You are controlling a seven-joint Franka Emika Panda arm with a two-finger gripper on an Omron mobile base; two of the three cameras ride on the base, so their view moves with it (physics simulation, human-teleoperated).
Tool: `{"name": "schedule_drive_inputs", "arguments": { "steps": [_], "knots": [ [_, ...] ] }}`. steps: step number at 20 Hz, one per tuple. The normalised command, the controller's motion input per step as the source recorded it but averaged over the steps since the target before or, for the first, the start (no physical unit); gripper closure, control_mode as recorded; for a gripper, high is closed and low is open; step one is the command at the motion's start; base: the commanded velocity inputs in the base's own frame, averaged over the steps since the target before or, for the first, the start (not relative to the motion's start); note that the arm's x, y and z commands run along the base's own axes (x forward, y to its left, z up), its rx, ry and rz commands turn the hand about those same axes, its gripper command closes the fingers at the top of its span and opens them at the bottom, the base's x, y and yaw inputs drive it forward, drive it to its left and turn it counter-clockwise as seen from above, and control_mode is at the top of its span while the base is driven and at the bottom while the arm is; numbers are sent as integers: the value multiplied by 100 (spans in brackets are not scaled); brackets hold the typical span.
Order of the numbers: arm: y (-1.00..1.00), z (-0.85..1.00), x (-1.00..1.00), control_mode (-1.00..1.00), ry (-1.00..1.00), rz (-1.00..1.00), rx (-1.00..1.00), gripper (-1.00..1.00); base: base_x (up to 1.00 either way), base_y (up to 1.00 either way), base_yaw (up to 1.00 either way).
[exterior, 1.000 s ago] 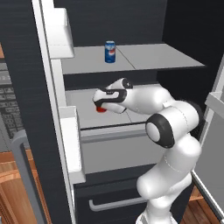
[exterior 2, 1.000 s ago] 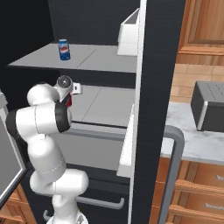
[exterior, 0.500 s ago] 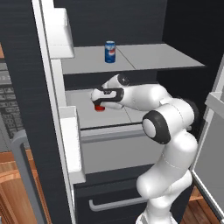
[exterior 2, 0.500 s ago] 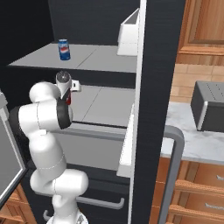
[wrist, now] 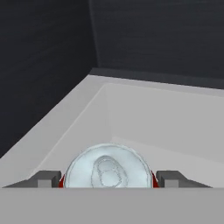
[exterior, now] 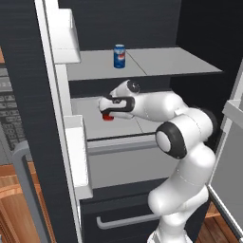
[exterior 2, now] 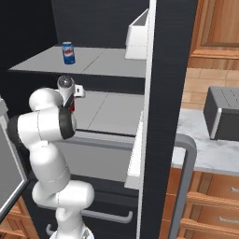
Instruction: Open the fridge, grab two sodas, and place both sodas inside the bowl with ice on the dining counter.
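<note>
The fridge (exterior: 47, 142) stands open with both doors swung out. On its upper grey shelf the blue soda (exterior: 119, 56) (exterior 2: 68, 52) stands upright. At the left end of the lower shelf is the red soda (exterior: 108, 116) (exterior 2: 71, 106), and my gripper (exterior: 110, 110) comes down over it from above. The hand view looks straight down on its silver top (wrist: 108, 168), with my gripper (wrist: 108, 178) shut on it and one fingertip (wrist: 43, 178) against each side. The bowl with ice and the dining counter are out of view.
White door bins (exterior: 61, 33) (exterior 2: 137, 35) hang on the open doors on both sides of the arm. The right door's edge (exterior 2: 163, 116) stands close beside my elbow. A dark grey appliance (exterior 2: 224, 114) sits on a marbled wall countertop to the right. A drawer handle (exterior: 126, 220) lies below.
The jaws have closed from wide open onto the red soda. The hand has shifted slightly left over the can. The blue soda has not moved.
</note>
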Motion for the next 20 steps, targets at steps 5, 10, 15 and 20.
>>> {"name": "schedule_drive_inputs", "arguments": {
  "steps": [5, 10, 15, 20],
  "knots": [
    [-2, -11, -26, -100, -7, 0, 0, 100, 0, 0, 0],
    [-10, -13, -44, -100, -9, 0, 3, 100, 0, 0, 0],
    [-12, -1, -86, -100, -11, 0, 5, 100, 0, 0, 0],
    [-30, 41, -98, -100, -1, 0, 21, 100, 0, 0, 0]
  ]
}}
